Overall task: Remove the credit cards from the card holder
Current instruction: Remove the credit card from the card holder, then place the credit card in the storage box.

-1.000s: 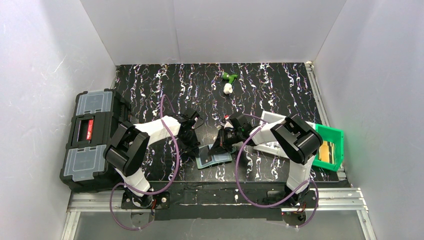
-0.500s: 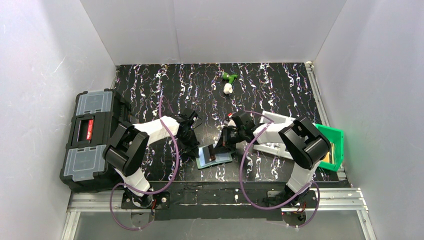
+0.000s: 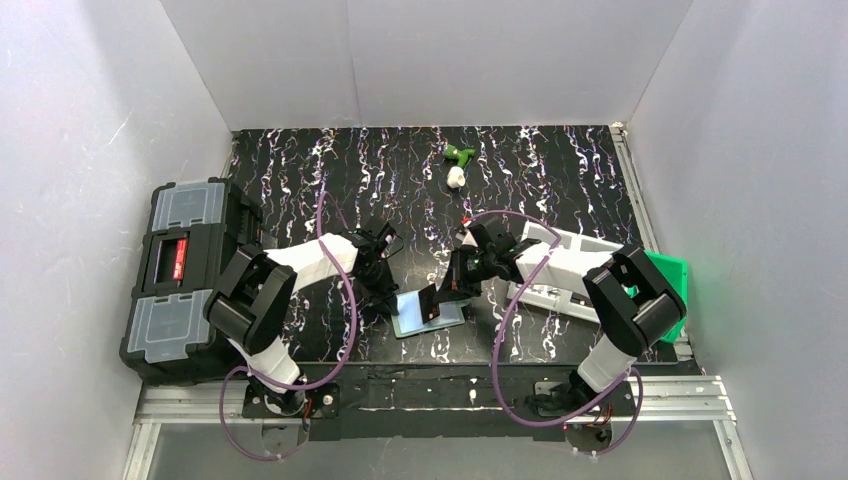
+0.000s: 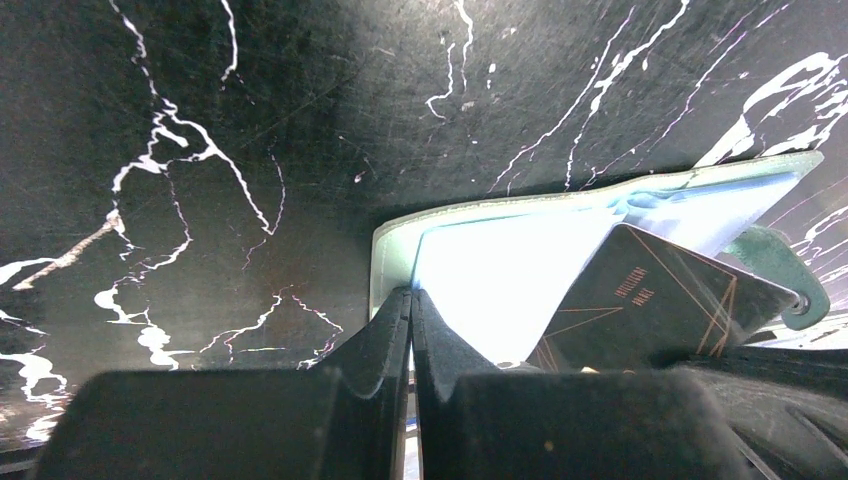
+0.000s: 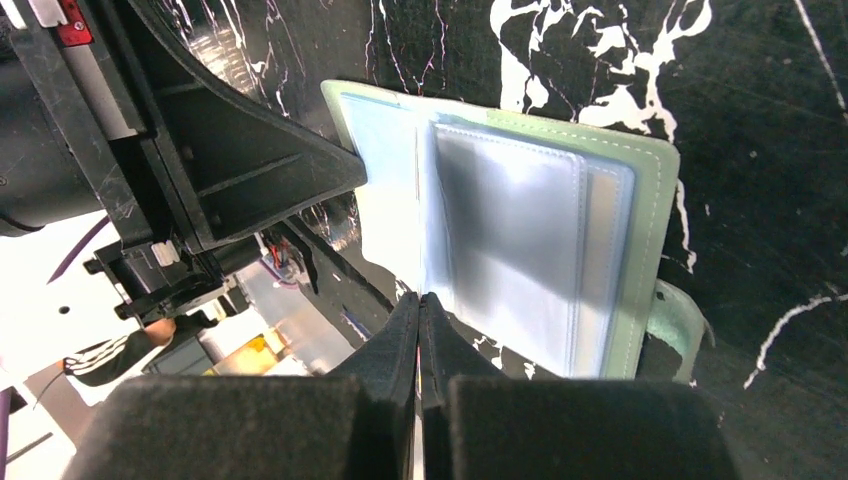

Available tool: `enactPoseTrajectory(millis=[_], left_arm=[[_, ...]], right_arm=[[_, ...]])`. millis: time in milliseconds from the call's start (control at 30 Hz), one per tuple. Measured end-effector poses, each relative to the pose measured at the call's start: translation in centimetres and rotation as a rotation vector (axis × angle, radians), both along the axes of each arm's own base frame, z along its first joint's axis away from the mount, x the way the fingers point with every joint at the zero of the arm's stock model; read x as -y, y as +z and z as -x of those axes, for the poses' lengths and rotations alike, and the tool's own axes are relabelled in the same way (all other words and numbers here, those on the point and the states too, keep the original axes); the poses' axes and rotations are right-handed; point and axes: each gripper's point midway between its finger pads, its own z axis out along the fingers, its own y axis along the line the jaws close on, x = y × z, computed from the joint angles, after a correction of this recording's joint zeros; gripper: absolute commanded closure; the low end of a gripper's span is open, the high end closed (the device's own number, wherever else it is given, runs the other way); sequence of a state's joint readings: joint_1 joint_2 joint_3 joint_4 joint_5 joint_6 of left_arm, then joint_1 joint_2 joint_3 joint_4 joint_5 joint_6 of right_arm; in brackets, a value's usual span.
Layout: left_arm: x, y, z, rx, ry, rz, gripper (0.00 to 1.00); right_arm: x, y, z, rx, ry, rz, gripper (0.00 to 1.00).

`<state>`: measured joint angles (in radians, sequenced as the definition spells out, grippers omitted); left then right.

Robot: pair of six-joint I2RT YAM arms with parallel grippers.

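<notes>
The left gripper (image 4: 410,295), clenched empty, pins the pale green soft folding card holder (image 5: 655,200). The right gripper (image 5: 420,300), pinching the dark gold-lined card (image 4: 650,300), should draw it straight out, slowly.

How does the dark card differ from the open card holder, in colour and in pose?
The dark card is black with thin gold lines; the card holder is pale green. The card stands tilted, raised in the right tool; the holder lies open and flat on the table. Both are flat rectangles.
</notes>
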<state>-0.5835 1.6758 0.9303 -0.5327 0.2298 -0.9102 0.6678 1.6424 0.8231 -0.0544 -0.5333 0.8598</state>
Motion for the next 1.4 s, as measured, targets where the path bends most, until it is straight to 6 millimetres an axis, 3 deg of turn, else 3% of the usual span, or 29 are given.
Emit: enactPoseTrajectory(millis=[233,300,367,567,833,1000,1400], left_arm=[[0.1,0.3,-0.1,0.007,-0.025,-0.004,1.0],[0.1,0.5,0.0,0.01,-0.038,-0.011,0.95],[0.2,0.8,-0.1,0.016,-0.055,-0.017,0.85],[1.3,4.0,-2.4,0.104,-0.092,0.003,0.43],[1.4,9.1,-3.5,0.237,-0.116,0.04,0.14],[1.0,10.6,-3.2,0.274,-0.129,0.051,0.08],[1.2,11.4,-3.1,0.292,-0.177,0.074,0.07]], right_arm=[[0.5,1.4,-0.3,0.048,0.009,0.025,0.99],[0.5,2.0,-0.4,0.064,0.012,0.027,0.99],[0.6,2.6,-0.6,0.08,0.013,0.028,0.99],[0.9,4.7,-0.8,0.133,0.016,0.026,0.99],[1.7,6.9,-0.8,0.191,0.004,0.041,0.99],[2.9,7.7,-0.6,0.219,-0.01,0.07,0.99],[9.5,11.3,-2.2,0.316,-0.21,0.137,0.99]])
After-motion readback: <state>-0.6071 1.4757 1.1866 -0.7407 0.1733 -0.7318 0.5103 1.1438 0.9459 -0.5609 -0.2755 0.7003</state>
